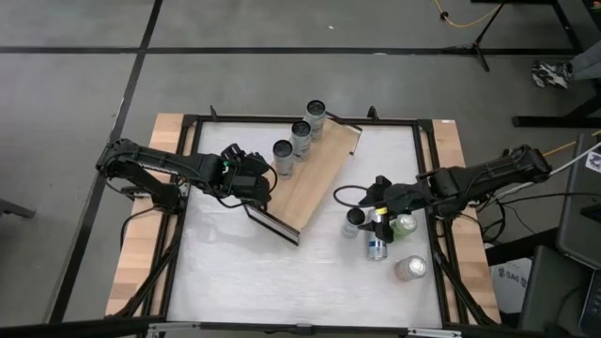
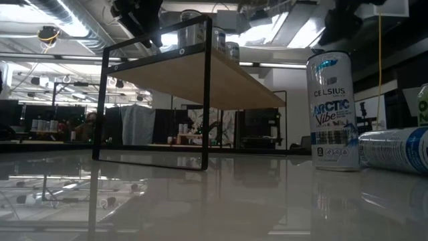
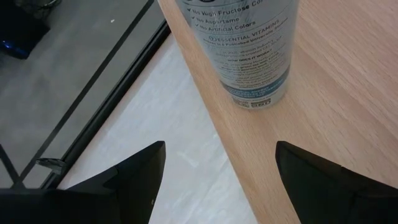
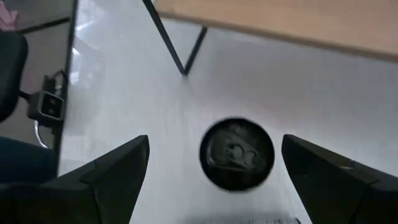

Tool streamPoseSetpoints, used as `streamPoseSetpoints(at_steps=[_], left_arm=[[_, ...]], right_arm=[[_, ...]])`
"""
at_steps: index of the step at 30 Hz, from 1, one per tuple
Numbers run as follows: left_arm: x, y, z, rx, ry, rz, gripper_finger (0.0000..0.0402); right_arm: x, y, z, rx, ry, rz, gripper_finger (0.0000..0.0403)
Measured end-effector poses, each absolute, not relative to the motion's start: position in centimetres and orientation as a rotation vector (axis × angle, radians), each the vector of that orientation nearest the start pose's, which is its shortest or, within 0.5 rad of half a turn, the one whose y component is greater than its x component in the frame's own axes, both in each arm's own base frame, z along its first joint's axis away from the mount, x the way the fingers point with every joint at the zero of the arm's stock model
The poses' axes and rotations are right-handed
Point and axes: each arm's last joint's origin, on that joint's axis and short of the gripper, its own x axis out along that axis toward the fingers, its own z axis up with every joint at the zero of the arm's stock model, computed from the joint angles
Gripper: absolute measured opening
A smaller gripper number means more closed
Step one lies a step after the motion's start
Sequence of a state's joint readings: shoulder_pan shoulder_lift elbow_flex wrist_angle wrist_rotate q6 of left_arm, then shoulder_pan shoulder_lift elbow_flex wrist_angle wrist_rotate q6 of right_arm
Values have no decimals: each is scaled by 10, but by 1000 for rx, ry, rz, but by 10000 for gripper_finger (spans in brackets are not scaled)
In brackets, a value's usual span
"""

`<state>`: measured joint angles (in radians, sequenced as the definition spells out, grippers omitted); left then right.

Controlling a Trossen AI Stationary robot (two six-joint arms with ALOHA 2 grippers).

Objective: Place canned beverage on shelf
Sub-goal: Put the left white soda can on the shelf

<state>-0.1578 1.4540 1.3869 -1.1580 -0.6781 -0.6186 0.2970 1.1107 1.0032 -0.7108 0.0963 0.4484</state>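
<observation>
The shelf (image 1: 315,178), a light-wood board on black frame ends, stands slantwise on the white table, on its frame feet (image 2: 200,164). Three cans (image 1: 301,136) stand upright in a row along its far-left edge. My left gripper (image 1: 265,178) hovers open at the shelf's left edge, just short of the nearest can (image 3: 249,50). My right gripper (image 1: 364,214) is open above an upright can with a dark top (image 4: 236,154) on the table. Its fingers are still short of that can, not yet around it.
Around the right gripper a can lies on its side (image 1: 377,246). A green can (image 1: 406,225) and another upright can (image 1: 410,268) stand close by. A black frame (image 1: 427,169) borders the table. The white tabletop (image 1: 235,272) lies bare at the near left.
</observation>
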Motion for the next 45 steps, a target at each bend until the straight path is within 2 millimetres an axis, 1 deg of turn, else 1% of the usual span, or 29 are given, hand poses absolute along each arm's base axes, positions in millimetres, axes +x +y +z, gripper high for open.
streamPoseSetpoints(at_steps=[3, 11, 18, 25, 31, 40, 45], left_arm=[[268, -24, 324, -39, 928, 766, 299], [268, -24, 324, -40, 928, 766, 299], [268, -24, 324, -41, 927, 767, 299], [268, -24, 324, -42, 927, 768, 299], [268, -24, 324, -42, 927, 768, 299], [268, -24, 324, -42, 927, 768, 299], [268, -24, 324, -42, 927, 767, 299]], right_arm=[[209, 61, 293, 251, 855, -10, 356], [207, 60, 279, 232, 879, -39, 356], [210, 60, 271, 239, 851, -31, 356], [209, 60, 263, 224, 863, -45, 356], [212, 60, 252, 240, 814, -30, 356], [209, 60, 231, 234, 833, -35, 356], [211, 60, 223, 244, 799, -26, 356]])
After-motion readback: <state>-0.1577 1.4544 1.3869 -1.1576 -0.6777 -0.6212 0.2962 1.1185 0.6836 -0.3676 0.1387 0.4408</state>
